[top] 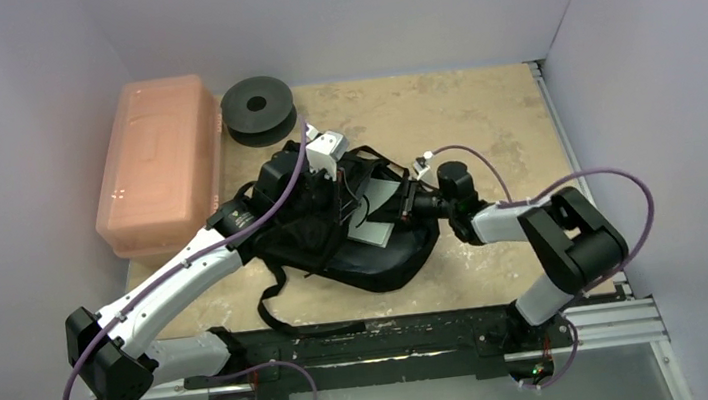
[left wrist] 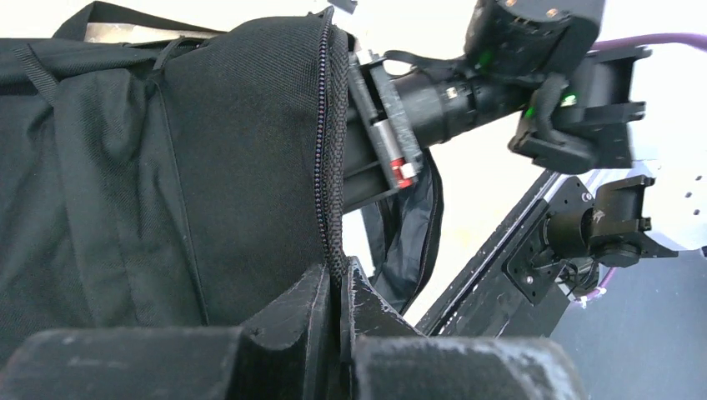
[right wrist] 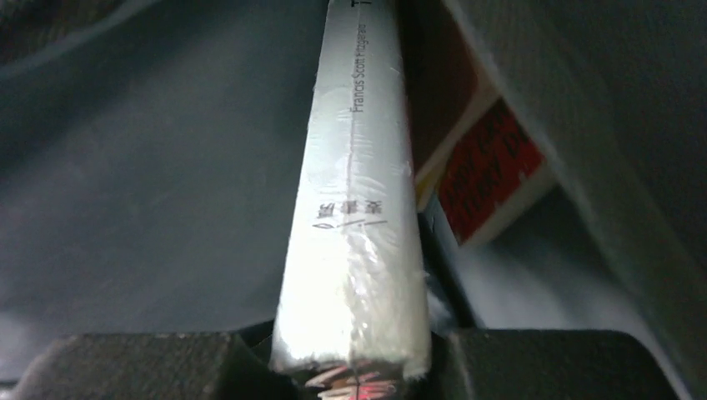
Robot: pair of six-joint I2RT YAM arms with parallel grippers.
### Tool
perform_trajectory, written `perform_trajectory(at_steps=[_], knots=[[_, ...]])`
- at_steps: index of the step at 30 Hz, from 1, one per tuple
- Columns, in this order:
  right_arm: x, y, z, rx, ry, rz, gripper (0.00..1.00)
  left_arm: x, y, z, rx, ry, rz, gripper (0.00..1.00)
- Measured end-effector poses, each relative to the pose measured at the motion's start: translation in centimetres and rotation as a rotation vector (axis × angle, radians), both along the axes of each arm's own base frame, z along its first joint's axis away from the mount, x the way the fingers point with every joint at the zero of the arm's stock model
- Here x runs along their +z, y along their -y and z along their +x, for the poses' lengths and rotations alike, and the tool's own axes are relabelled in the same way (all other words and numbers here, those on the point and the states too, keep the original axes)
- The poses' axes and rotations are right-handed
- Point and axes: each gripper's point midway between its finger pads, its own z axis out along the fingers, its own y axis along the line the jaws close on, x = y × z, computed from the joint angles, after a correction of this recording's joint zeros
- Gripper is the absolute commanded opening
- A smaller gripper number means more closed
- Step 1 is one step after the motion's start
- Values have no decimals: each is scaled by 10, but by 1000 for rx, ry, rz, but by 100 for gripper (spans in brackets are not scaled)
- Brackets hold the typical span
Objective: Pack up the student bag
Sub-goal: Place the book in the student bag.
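The student bag (top: 382, 262), black and soft, lies mid-table with its mouth held open. My left gripper (top: 327, 155) is shut on the bag's zipper edge (left wrist: 324, 158) and lifts that flap; the fingers (left wrist: 296, 304) pinch the zip tape. My right gripper (top: 403, 204) reaches into the opening, shut on a white shrink-wrapped book (right wrist: 354, 208) held by its spine between the jaws (right wrist: 354, 354). The grey lining (right wrist: 150, 192) surrounds the book. A second item with a red label (right wrist: 488, 179) lies inside beside it.
A pink translucent box (top: 159, 162) stands at the back left, with a black round spool (top: 258, 108) next to it. A bag strap (top: 276, 304) trails toward the black base rail (top: 396, 341). Walls close in on the left, back and right.
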Motion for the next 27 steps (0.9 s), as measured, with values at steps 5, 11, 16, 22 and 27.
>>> perform_trajectory(at_steps=[5, 11, 16, 22, 27], knots=[[-9, -22, 21, -56, 43, 41, 0, 3, 2, 1, -4, 8, -12, 0], [-13, -44, 45, -97, 81, 61, 33, 4, 2, 1, -4, 12, -15, 0], [-14, -44, 54, -131, 102, 53, 51, 4, 2, 1, -3, 12, -14, 0], [-27, -36, 46, -105, 120, -66, 67, 3, 2, 1, -3, 8, -11, 0], [-29, -24, 31, -68, 141, -169, 73, 3, 2, 1, -3, 7, -11, 0]])
